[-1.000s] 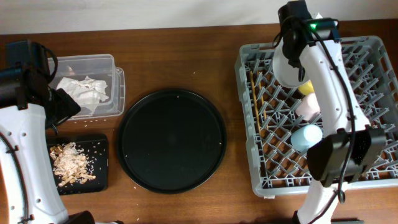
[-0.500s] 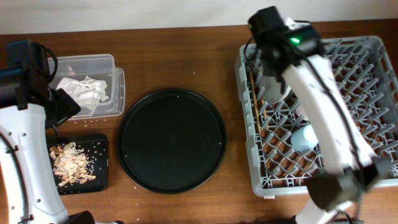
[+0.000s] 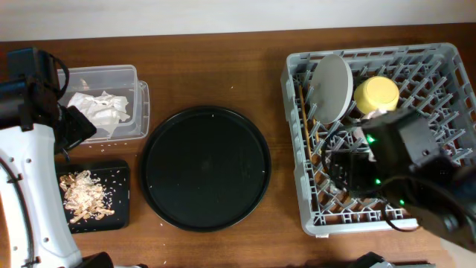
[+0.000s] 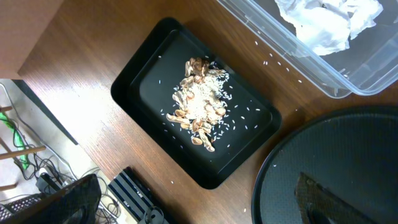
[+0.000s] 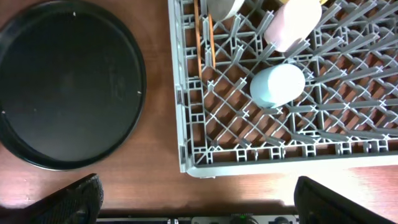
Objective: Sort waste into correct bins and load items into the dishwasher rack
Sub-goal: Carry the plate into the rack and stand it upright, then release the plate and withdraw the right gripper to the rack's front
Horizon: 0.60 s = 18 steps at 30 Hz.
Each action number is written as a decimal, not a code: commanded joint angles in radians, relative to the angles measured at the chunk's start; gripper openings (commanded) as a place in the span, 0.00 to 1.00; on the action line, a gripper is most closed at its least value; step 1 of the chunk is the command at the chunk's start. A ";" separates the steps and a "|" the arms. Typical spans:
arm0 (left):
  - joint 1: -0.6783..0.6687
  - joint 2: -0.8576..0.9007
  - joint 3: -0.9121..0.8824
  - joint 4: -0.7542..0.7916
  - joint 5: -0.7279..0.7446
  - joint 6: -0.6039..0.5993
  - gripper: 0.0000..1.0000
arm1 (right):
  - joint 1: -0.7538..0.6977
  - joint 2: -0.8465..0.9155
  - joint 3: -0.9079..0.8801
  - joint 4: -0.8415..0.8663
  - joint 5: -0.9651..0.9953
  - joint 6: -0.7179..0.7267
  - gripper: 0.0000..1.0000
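The dishwasher rack holds the grey plate on edge, the yellow bowl and the chopsticks. The right wrist view also shows the pink cup and light-blue cup among the pegs. My right gripper is open and empty above the rack's front edge. Paper wrappers lie in the clear tub, food scraps in the black tray. My left gripper hangs open and empty by that tray.
A large round black tray sits between the bins and the rack. A few grains are scattered on the wood near the tub. Cables and a dark device lie off the table's left edge.
My right arm pulled back from the rack's far side to its front edge and its gripper opened. The plate now stands uncovered in the rack. The left arm did not move.
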 commanded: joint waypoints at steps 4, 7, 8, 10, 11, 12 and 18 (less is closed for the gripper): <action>0.002 -0.003 0.003 -0.001 -0.007 0.013 0.99 | 0.010 0.127 -0.008 0.000 -0.005 0.008 0.99; 0.002 -0.003 0.003 -0.001 -0.007 0.013 0.99 | -0.018 0.088 -0.010 0.005 -0.005 0.008 0.98; 0.002 -0.003 0.003 -0.001 -0.007 0.013 0.99 | -0.045 0.054 -0.010 0.005 -0.005 0.008 0.99; 0.002 -0.003 0.003 -0.001 -0.007 0.013 0.99 | -0.149 -0.035 -0.011 -0.004 0.015 0.000 0.99; 0.002 -0.003 0.003 -0.001 -0.007 0.013 0.99 | -0.200 -0.077 -0.011 0.006 0.003 0.001 0.99; 0.002 -0.003 0.003 -0.001 -0.007 0.013 0.99 | -0.276 -0.198 -0.058 0.095 -0.047 -0.012 0.99; 0.002 -0.003 0.003 -0.001 -0.007 0.013 0.99 | -0.462 -0.995 -0.908 0.731 -0.348 -0.330 0.99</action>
